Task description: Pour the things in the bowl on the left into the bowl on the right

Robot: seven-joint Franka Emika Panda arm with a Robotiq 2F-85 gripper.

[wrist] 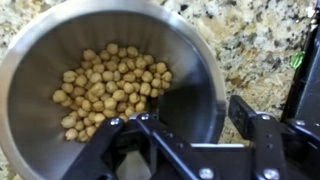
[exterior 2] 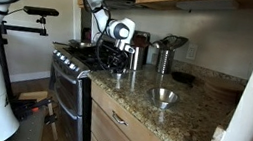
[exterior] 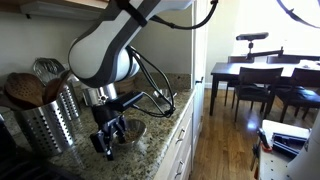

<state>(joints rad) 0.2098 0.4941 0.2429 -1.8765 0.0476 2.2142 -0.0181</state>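
Blocking the near rim of the full bowl point(wrist: 190, 65) in the wrist view with the dark fingers point(wrist: 258, 140), and cropping its far rim at the top of the picture. Seeming to straddle the bowl's wall, one finger over the inside and one outside, standing fairly wide apart and clamping nothing. Failing to show whether either pad is brushing the steel. Holding a loose heap of pale round beans point(wrist: 110, 85) on the bowl's floor, with bare steel all around them. Resting on the speckled stone desk point(wrist: 265, 50).

Showing this bowl point(exterior: 134, 127) only dimly under the fingers point(exterior: 112, 140) in an exterior view, near the desk's front edge. Standing beside it: a perforated steel holder point(exterior: 45, 125) crammed with wooden spoons point(exterior: 25, 90).

Hiding that bowl almost wholly behind the fingers point(exterior 2: 118, 59) in an exterior view, at the desk's end next to the stove point(exterior 2: 71, 67). Sitting well apart from it, near the front edge and further from the stove: a second steel bowl point(exterior 2: 163, 96), upright, too small and shiny for reading its inside.
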